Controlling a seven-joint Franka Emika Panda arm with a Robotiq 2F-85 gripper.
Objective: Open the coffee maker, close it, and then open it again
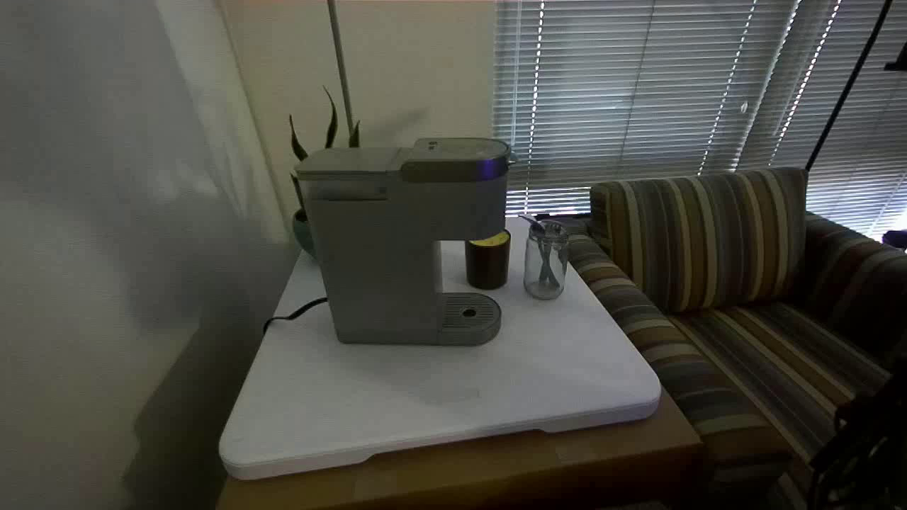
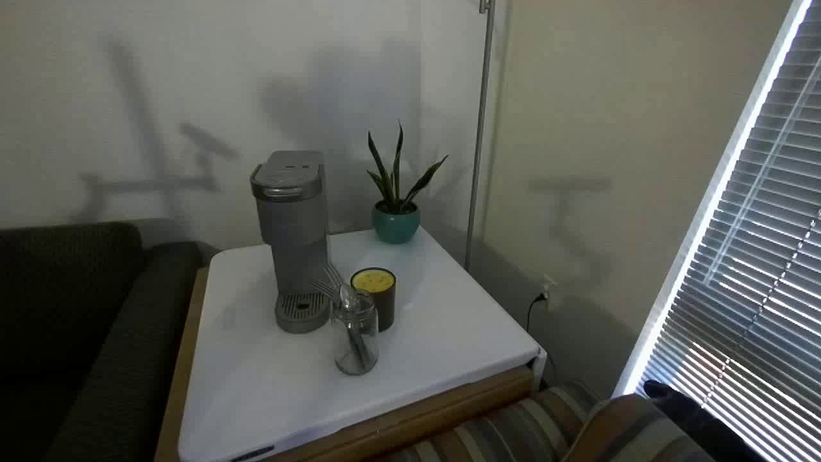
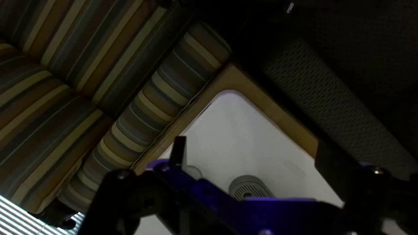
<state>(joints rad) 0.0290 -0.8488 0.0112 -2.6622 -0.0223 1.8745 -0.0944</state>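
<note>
While the coffee maker [image 2: 294,237] is standing closed near the counter's [image 2: 442,321] corner plant [image 2: 396,194], your jaws are gaping wide.

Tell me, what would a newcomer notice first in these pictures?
Probably the boxy grey coffee maker, standing with its lid shut on the white tabletop. Near it stand a dark cup topped with yellow and a clear jar of cutlery. In the wrist view, the robot's dark, open gripper frames a corner of that tabletop.

All views — tabletop [image 1: 425,382] — from above
</note>
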